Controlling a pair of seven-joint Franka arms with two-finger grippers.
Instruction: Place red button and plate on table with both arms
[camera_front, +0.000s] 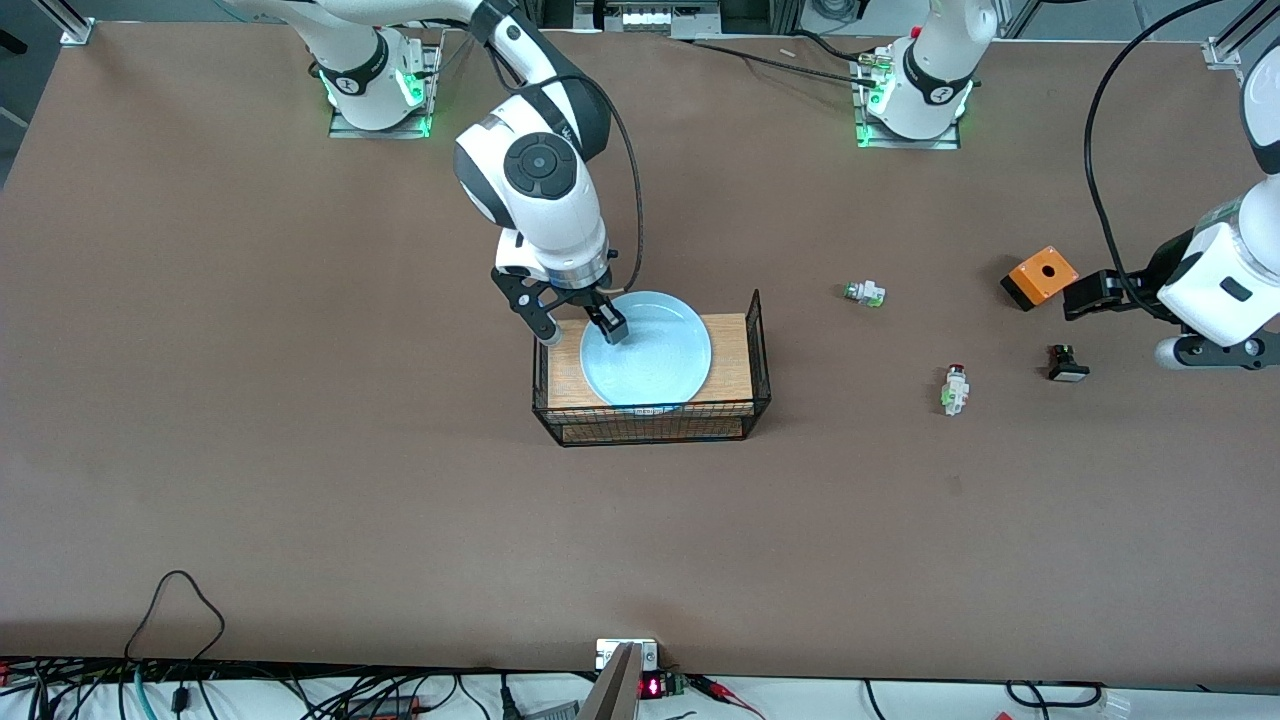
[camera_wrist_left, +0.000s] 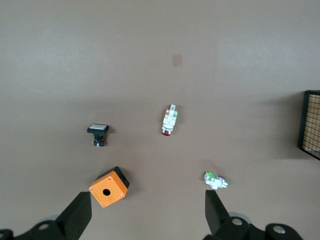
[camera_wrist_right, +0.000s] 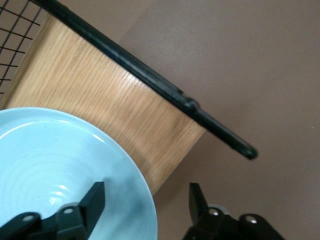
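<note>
A robotics lab, by every sign; two white arms (camera_front: 540, 190) stand bolted on metal base plates (camera_front: 380, 125) lit green along one edge of a broad brown bench (camera_front: 300, 450); aluminium framing (camera_front: 70, 25) shows at the bench's corners; black cables (camera_front: 180, 600) and a small red-lit electronic board (camera_front: 652, 686) crowd the edge nearest the front camera; loose industrial switch parts, among them an orange switch box (camera_front: 1040, 277), lie scattered toward the left arm's end; only a light-blue plate in a black wire basket looks domestic in the scene.

White arms (camera_front: 545, 200) – black joints, cables, grippers
</note>
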